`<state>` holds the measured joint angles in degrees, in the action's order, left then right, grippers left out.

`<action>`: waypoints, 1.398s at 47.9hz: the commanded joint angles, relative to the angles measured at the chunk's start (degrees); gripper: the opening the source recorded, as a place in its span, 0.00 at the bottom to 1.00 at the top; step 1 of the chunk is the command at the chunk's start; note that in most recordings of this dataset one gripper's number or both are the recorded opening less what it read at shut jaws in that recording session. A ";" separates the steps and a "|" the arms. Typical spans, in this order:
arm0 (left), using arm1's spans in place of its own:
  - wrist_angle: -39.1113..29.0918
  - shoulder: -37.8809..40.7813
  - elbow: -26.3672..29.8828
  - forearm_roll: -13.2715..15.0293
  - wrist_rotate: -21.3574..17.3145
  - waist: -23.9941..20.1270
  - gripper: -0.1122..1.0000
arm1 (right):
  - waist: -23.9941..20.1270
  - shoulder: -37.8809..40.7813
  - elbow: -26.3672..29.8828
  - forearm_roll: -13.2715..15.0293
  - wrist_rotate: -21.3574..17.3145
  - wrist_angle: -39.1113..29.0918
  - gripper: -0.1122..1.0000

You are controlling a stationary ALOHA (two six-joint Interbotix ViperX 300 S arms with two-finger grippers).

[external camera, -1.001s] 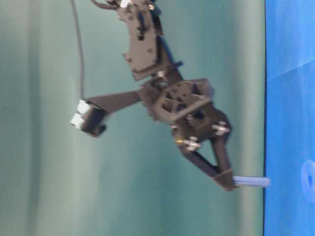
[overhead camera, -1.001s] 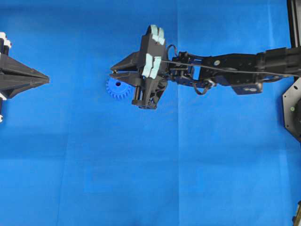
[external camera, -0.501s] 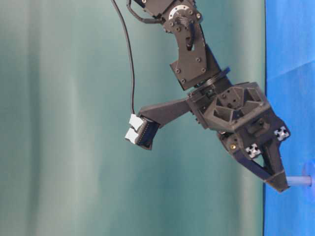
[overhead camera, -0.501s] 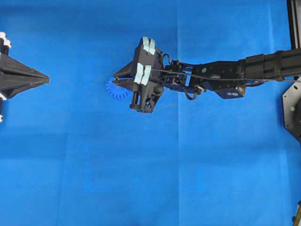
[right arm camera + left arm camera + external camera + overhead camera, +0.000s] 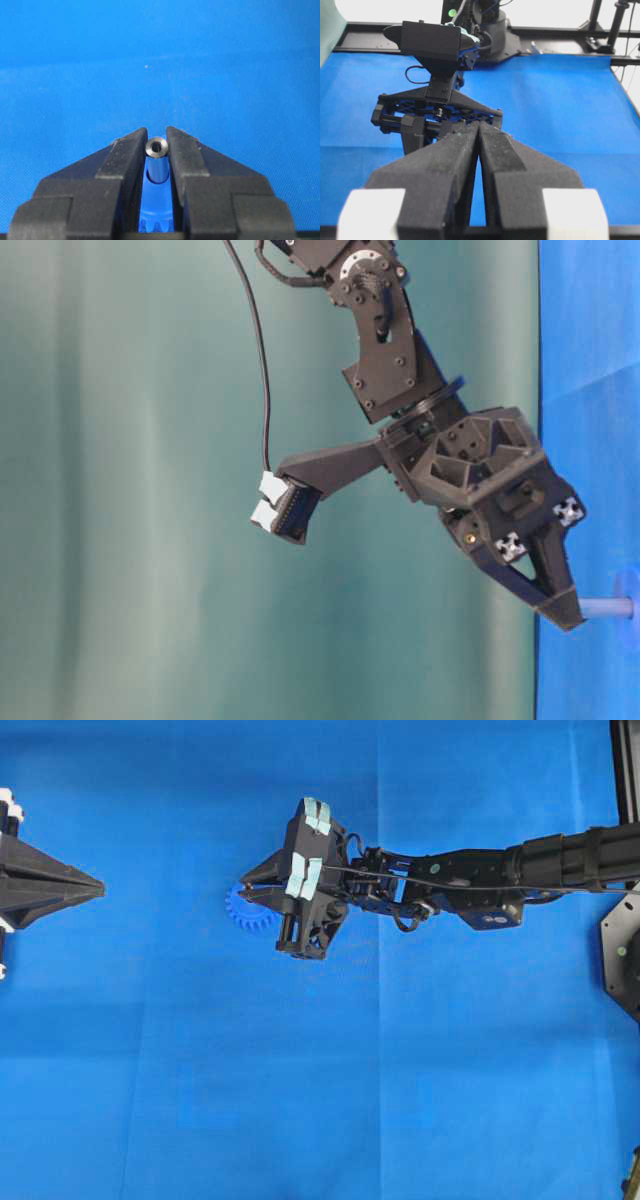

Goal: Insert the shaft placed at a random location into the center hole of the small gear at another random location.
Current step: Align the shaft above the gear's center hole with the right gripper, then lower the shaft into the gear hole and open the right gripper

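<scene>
blue cloth [image 5: 420, 1080] covers the whole work surface, and you have nothing on it near the work but the two arms and the parts. your right gripper [image 5: 247, 886] hangs over the small bright blue plastic toothed gear [image 5: 243, 910], so from overhead only the gear's left rim of teeth shows and its center hole is hidden. the left gripper [image 5: 98, 887] sits well apart at the left edge, its black foam-faced fingers [image 5: 457, 150] pressed together on nothing, as its own wrist view shows.

the table-level view gives you what the overhead cannot: the shaft [image 5: 606, 608] runs from the right fingertips to the cloth. the right wrist view shows the blue shaft [image 5: 156, 147] end-on, a shiny ring with a dark bore, and gear teeth [image 5: 156, 227] beneath it.

your right claw is clamped on the shaft, one black finger [image 5: 129, 150] touching each side. you cannot tell from these views whether the shaft has entered the hole.
</scene>
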<state>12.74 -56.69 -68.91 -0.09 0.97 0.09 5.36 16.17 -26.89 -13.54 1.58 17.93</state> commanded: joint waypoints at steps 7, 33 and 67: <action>0.35 0.18 0.53 0.00 0.09 -0.09 0.10 | 0.00 -2.46 0.44 -0.09 0.09 0.18 0.13; 0.26 0.26 0.44 0.09 0.00 -0.09 0.10 | 0.09 1.23 0.44 -0.18 0.09 0.97 0.13; 0.35 0.44 0.18 0.09 0.00 -0.09 0.10 | 0.53 2.81 0.79 -0.26 -0.26 0.62 0.13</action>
<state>12.74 -56.60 -69.26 -0.09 0.97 0.00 5.71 19.69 -26.81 -13.62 1.41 18.37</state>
